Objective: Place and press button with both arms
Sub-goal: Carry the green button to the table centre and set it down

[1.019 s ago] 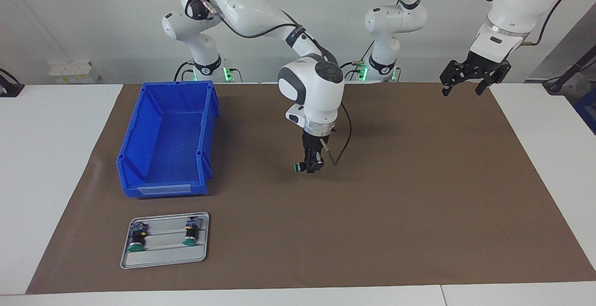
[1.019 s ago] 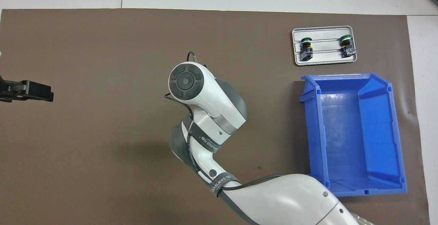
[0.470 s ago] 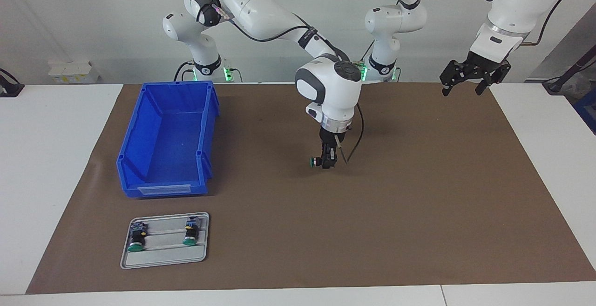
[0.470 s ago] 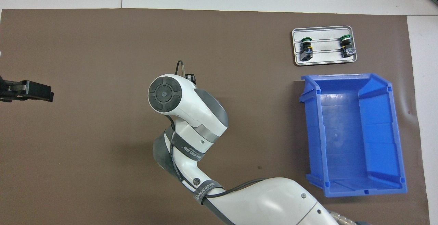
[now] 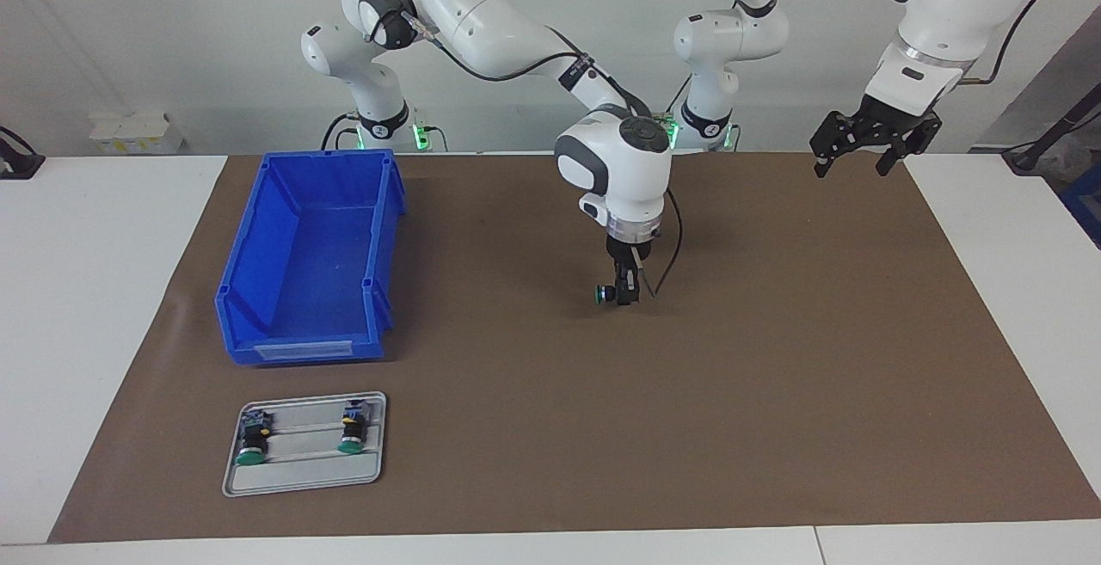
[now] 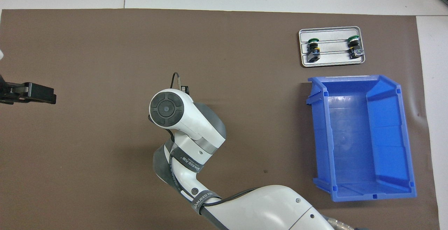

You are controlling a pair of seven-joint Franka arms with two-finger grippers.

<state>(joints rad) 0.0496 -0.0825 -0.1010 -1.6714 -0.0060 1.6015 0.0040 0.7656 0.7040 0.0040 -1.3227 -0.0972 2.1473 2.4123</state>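
My right gripper is shut on a button. The button lies sideways, its green cap pointing toward the right arm's end, low over the middle of the brown mat. Whether it touches the mat I cannot tell. In the overhead view the right wrist hides the button, and only the gripper's tip shows. My left gripper waits open and empty, raised over the middle of the mat's left-arm end; it also shows in the overhead view. Two more buttons lie on a grey tray.
An empty blue bin stands toward the right arm's end of the table, with the grey tray farther from the robots beside it. White table surrounds the mat.
My right gripper has carried the button toward the left arm's end of the table and a little lower. The left arm has hardly moved.
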